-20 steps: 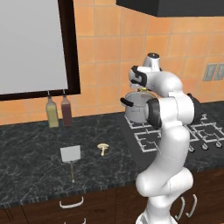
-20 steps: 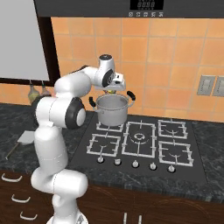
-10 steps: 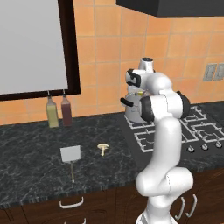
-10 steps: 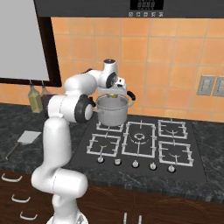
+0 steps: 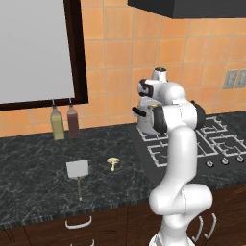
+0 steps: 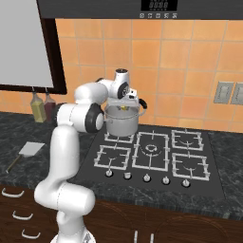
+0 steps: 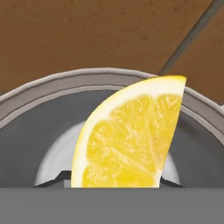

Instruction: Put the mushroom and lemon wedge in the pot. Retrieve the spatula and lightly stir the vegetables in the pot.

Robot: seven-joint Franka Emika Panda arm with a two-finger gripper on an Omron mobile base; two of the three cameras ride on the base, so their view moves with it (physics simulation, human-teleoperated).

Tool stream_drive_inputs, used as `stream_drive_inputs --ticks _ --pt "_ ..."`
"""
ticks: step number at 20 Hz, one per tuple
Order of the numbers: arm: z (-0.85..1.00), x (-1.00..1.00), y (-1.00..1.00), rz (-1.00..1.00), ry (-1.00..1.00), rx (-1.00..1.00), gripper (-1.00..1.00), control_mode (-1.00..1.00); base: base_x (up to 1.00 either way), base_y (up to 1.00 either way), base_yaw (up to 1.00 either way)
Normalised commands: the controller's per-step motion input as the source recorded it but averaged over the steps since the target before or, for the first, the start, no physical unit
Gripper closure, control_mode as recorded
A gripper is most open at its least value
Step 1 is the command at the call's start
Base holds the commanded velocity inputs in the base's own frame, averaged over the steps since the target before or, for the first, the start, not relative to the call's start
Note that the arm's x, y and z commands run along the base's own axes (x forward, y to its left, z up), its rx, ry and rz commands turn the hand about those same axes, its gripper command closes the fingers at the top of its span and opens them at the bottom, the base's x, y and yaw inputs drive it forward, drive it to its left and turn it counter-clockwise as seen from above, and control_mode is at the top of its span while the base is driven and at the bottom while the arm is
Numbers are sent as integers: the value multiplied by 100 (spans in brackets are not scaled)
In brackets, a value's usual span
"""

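Note:
My gripper [image 7: 114,181] is shut on the lemon wedge [image 7: 131,140], a bright yellow slice that stands up between the dark fingertips [image 7: 59,177]. Directly below it lies the open mouth of the steel pot [image 7: 43,87]. From the right base view, the gripper [image 6: 124,102] hangs just over the pot [image 6: 121,124] on the stove's back left burner, with a speck of yellow, the lemon wedge [image 6: 124,108], at the rim. The mushroom [image 5: 113,162] lies on the dark counter. To its left lies the spatula [image 5: 78,169], blade toward the wall; the right base view shows the spatula [image 6: 29,148] too.
Two bottles [image 5: 65,123] stand against the wall below a dark-framed window. The black stove top [image 6: 152,156] has grey grates and a row of knobs along its front. My own arm hides most of the pot [image 5: 144,122] in the left base view.
The hand has come down with the lemon wedge, from higher above the pot to just over its mouth. Mushroom and spatula have not moved.

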Motion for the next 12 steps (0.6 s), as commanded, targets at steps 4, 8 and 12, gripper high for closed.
stream_drive_inputs --ticks 4,8,12 --pt "-38 -3 0 0 -4 -1 100 -100 0 0 0" --pt "-17 -20 0 -1 -1 0 100 -100 0 0 0" --pt "0 -58 3 -4 0 0 100 -100 0 0 0"
